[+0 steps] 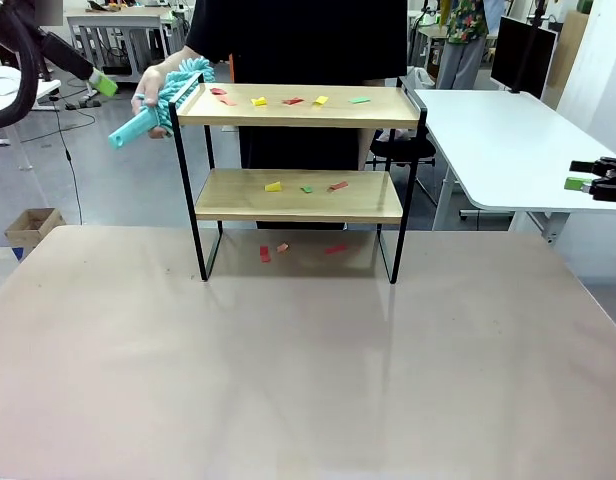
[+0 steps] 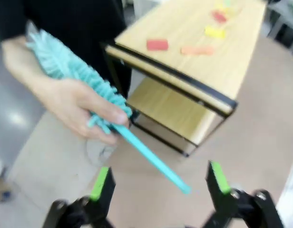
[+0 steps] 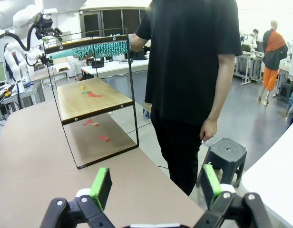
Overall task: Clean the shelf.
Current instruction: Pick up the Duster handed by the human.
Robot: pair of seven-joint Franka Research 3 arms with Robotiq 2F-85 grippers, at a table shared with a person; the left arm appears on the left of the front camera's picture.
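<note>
**shelf standing ahead of open jaws, person holding a duster at its end**

the shelf (image 2: 218,57) is standing at the far side of the table (image 1: 288,380), beyond and to one side of the left gripper (image 2: 159,180). its two wooden boards are sitting level in the black frame. small coloured paper scraps (image 1: 260,101) are lying on the top board, on the lower board and on the table beneath it.

directly ahead of the left jaws, a person's hand (image 2: 70,107) is gripping a teal duster (image 2: 65,66) by its fluffy head, just beside the end of the shelf's top board. the duster's thin handle is pointing back toward the gap between the left fingers. those jaws are standing wide apart and gripping nothing.

the right gripper (image 3: 156,184) is hanging well apart from the shelf, which is showing far ahead of its jaws and off to one side. its jaws are likewise spread wide and holding nothing. the person is standing beyond them, next to a dark stool (image 3: 225,154).
</note>
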